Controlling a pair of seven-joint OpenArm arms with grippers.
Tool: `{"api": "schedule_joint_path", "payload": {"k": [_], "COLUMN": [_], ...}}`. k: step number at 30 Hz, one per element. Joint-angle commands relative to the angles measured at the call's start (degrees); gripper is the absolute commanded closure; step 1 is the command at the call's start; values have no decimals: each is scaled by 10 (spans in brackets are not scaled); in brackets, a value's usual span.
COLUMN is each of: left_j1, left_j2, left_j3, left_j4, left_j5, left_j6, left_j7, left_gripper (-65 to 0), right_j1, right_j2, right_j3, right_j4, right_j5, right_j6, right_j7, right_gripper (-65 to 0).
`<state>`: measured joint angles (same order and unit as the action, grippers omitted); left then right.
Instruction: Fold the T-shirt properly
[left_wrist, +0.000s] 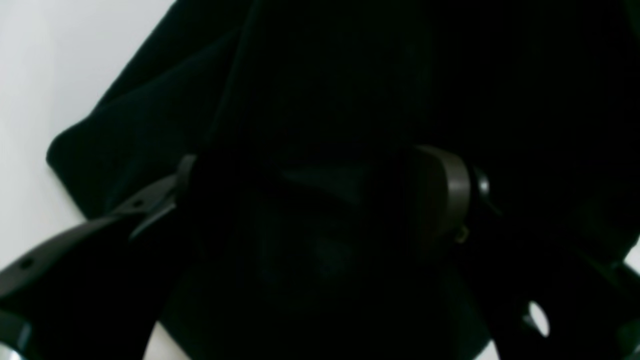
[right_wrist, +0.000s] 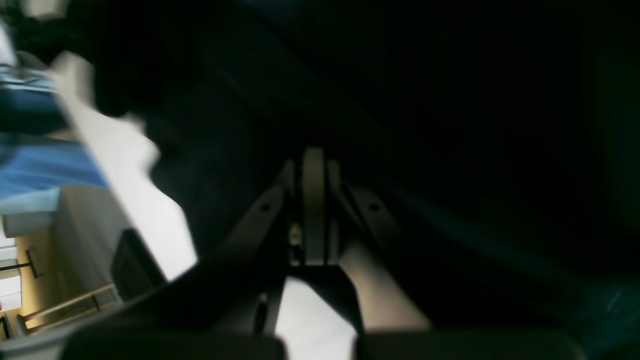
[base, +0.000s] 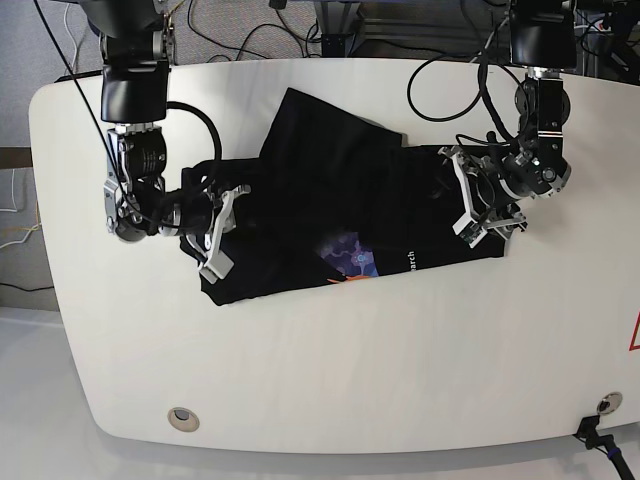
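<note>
The black T-shirt (base: 330, 180) lies crumpled and partly folded on the middle of the white table (base: 350, 370). A bit of its purple-blue and orange print (base: 350, 262) shows at the front fold. My left gripper (base: 468, 200) is at the shirt's right edge. In the left wrist view it (left_wrist: 315, 185) is open, with black cloth (left_wrist: 325, 75) bunched between the spread fingers. My right gripper (base: 215, 225) is at the shirt's left edge. In the right wrist view it (right_wrist: 315, 165) is shut, with the dark fabric (right_wrist: 450, 125) at its tips.
Cables (base: 440, 70) run over the table's back edge behind both arms. A round grommet (base: 182, 418) sits near the front left edge. A red mark (base: 634, 335) is at the right edge and a black cable end (base: 600, 440) at the front right corner.
</note>
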<state>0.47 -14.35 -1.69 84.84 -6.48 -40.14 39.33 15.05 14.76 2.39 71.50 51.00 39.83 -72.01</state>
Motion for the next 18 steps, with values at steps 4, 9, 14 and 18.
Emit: {"api": "schedule_joint_path", "payload": {"k": [4,9,14,18], "left_j1": [-4,-3,-3,-3], "left_j2": [-5,-5,-5,-5], "left_j3": [0,0,0,1], "left_j4": [3,3,4,6], "left_j5": [14,14,14,14], "left_j6": [1,1,1,1], "left_j7": [12,12,12,12], "left_gripper": [-477,-477,-477,-477], "right_j1": [34,49,47,36], "right_j2": [0,15,54,57], "right_j3": [84,152,155,158], "right_j4": [10,6,5,5], "right_j5": [103,101,56,-25], "right_j6": [2,-8,-65,-74], "right_j7": [-14,22,81,101], "right_gripper": [-280,-563,-576,-576]}}
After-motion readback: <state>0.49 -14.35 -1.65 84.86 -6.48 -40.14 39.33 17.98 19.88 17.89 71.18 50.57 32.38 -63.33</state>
